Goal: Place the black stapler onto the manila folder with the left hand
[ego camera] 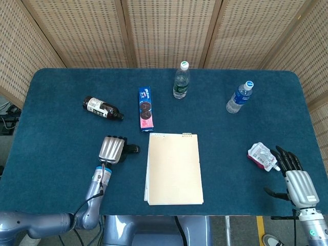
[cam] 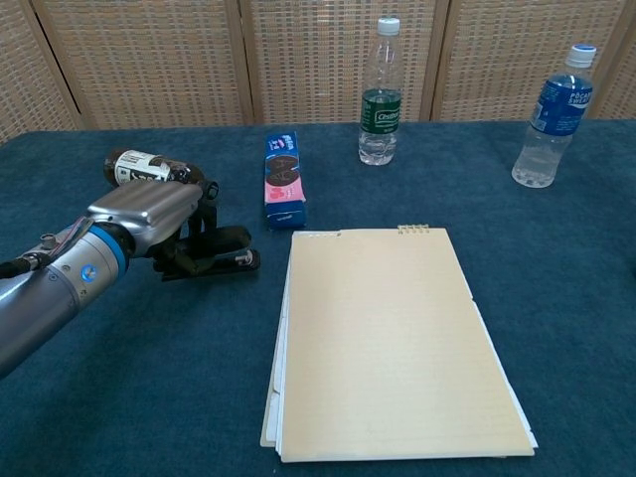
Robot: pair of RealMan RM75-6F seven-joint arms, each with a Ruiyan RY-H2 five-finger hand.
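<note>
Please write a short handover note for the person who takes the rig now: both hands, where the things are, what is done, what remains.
Left hand: over the stapler, fingers wrapped around it; it looks gripped, and whether it is lifted off the table cannot be told.
Right hand: open, held above the table's near right edge, beside a small packet.
Folder: flat at centre, nothing on it, just right of the stapler.
Done: reach and grasp.
Left: lift, carry right, set the stapler on the folder, release.
</note>
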